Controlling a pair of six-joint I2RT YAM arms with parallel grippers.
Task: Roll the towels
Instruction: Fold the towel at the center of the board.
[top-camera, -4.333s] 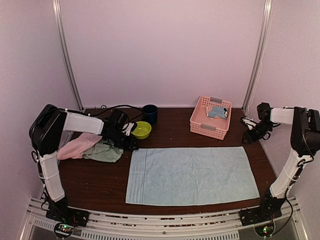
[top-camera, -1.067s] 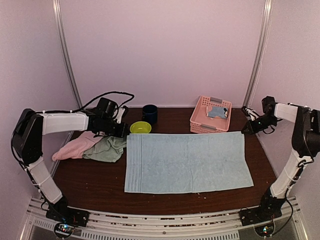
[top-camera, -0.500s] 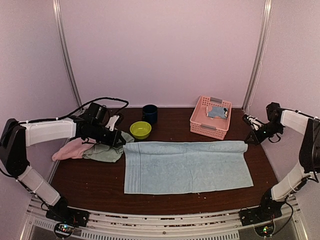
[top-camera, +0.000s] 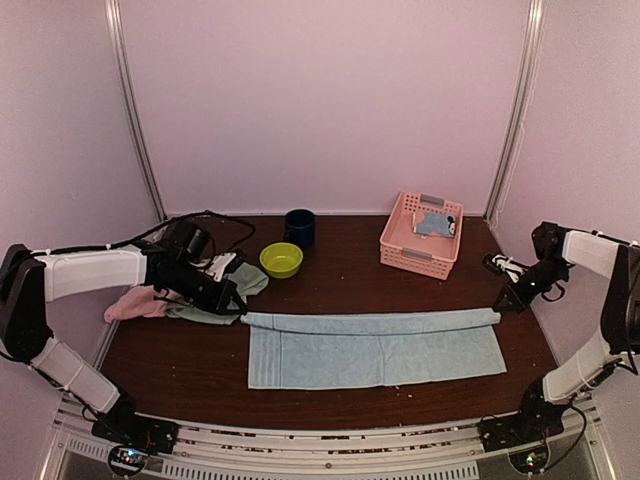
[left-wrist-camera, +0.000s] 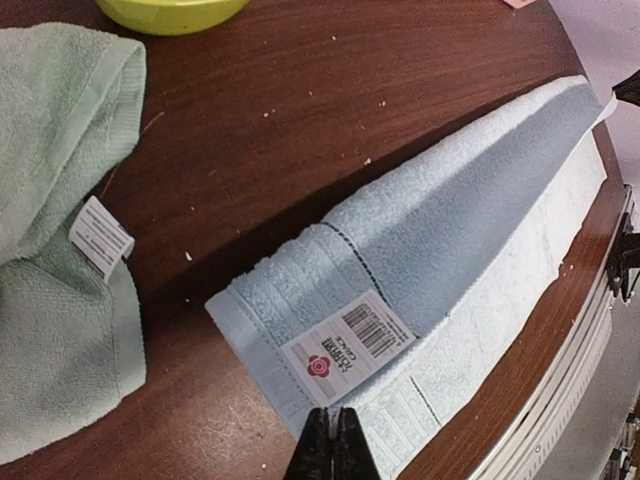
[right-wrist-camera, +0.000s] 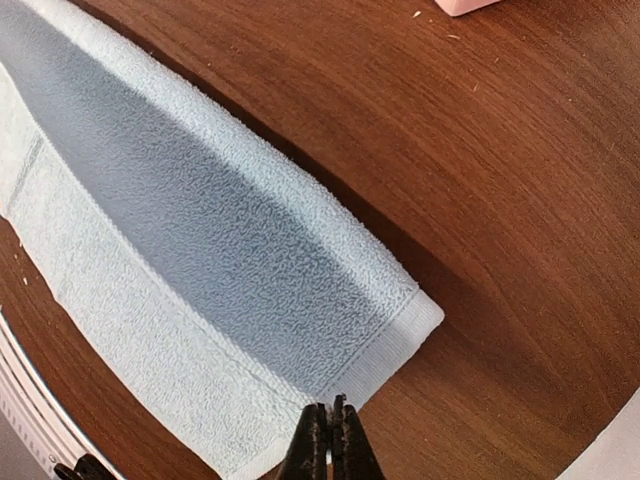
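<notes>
Pinching a plain pale blue terry towel (top-camera: 375, 355), doubled over along its far edge at the dark wooden table's (top-camera: 340, 270) six o'clock, the left gripper (left-wrist-camera: 330, 445) clamps its nine o'clock corner and the right gripper (right-wrist-camera: 330, 440) its three o'clock corner, jaws together.

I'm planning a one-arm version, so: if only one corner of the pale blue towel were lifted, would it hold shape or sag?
Probably sag: the pale blue towel lies folded over itself along a soft rounded crease, so it looks floppy. Its looped terry pile would likely drag on the dark table rather than slide.
</notes>
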